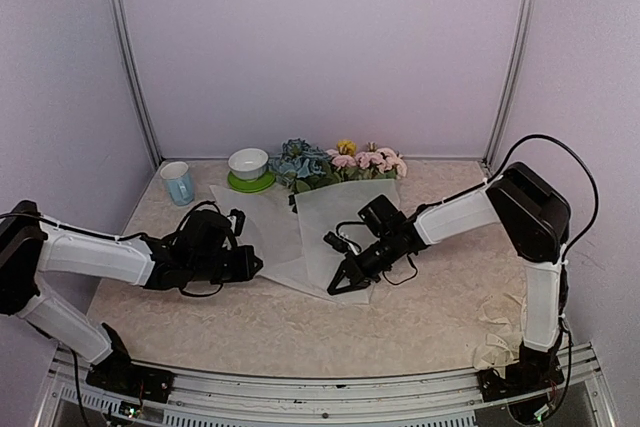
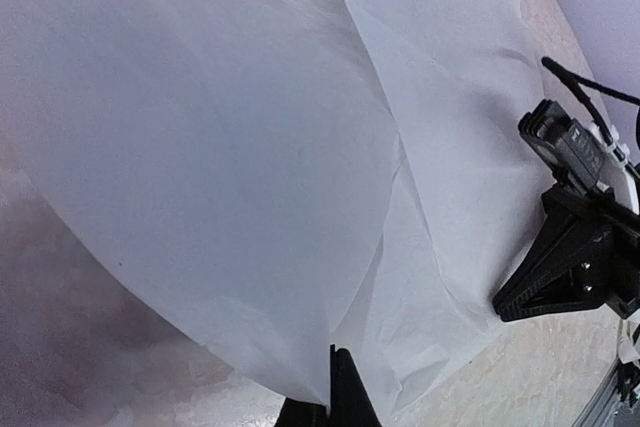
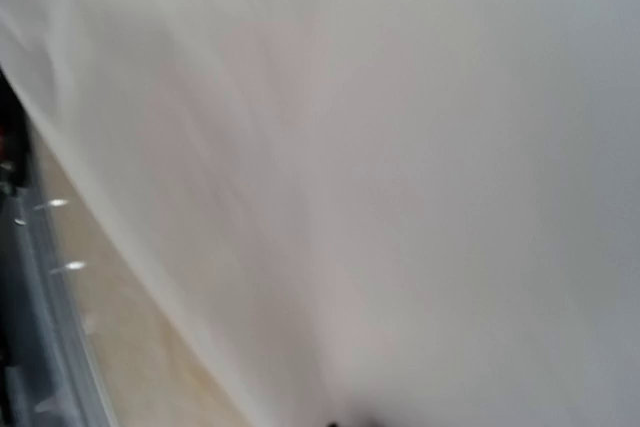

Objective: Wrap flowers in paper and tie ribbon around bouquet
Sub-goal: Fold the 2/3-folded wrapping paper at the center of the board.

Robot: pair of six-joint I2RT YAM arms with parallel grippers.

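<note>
Nearest, the ribbon (image 1: 497,322) lies crumpled on the table (image 1: 300,332) by the right arm's base. Further in, the left gripper (image 1: 250,265) is pinched shut on the paper (image 1: 340,212) at its near left edge, and the right gripper (image 1: 338,285) is clamped narrow on its near right corner. Beyond, the sheet folds over the flowers (image 1: 330,162), whose heads poke out at the back beside a white bowl (image 1: 248,161) and a blue mug (image 1: 178,183)

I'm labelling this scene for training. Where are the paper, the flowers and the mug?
paper (image 1: 335,209), top view, on the sheet's right half.
flowers (image 1: 303,163), top view, on a blue bloom.
mug (image 1: 178,185), top view, on its outer wall.
</note>
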